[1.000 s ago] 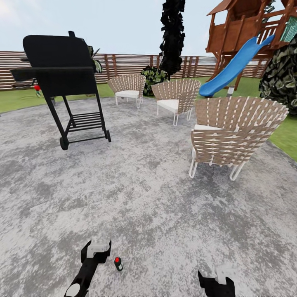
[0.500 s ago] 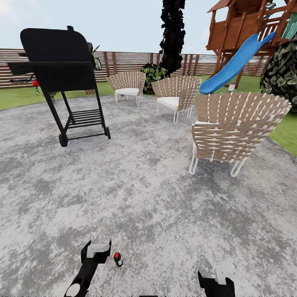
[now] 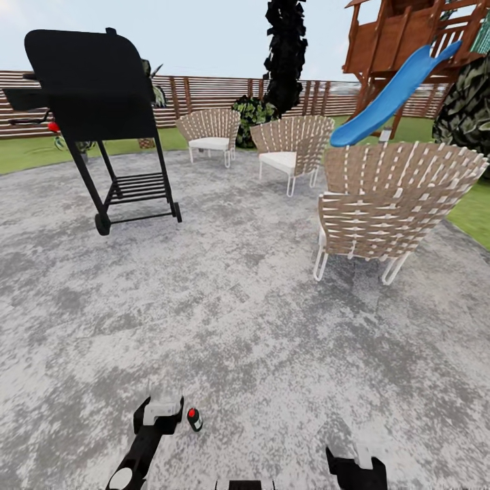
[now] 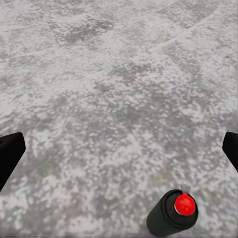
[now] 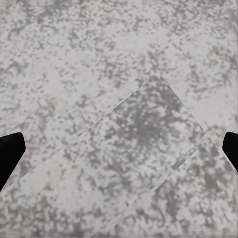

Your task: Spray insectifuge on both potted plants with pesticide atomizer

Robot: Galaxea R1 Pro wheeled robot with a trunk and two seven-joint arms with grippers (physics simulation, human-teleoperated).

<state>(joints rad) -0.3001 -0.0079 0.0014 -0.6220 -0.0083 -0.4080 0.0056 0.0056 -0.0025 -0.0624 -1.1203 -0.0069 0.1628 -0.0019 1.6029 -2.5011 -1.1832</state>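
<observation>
**Both claws open over grey paving, garden furniture ahead**

The left claw is hanging low over the paving. Its dark fingers are standing wide apart and gripping nothing. The right claw is hanging at about 3 o'clock from it, well apart. Its fingers are also spread wide and holding nothing.

A small dark cylinder with a red top is sitting just beside the left claw, at its 3 o'clock. The left wrist view is showing it near one finger, red end toward the camera. I cannot tell whether it is lying on the ground.

Mottled grey paving is running under both claws and out ahead.

- **11 o'clock:** a black wheeled grill is standing on the paving.
- **2 o'clock:** the nearest woven chair is standing with its back toward the robot.
- **1 o'clock:** a second chair is standing further off.
- **12 o'clock:** a third chair is standing furthest out.

The garden is ringing the paving. Green lawn is showing at 10 o'clock and again at 3 o'clock. A brown slatted fence is closing off the back. A dark tree is rising at 12 o'clock, with a leafy bush at its foot. A blue slide is coming down from a wooden play tower at 1 o'clock.
</observation>
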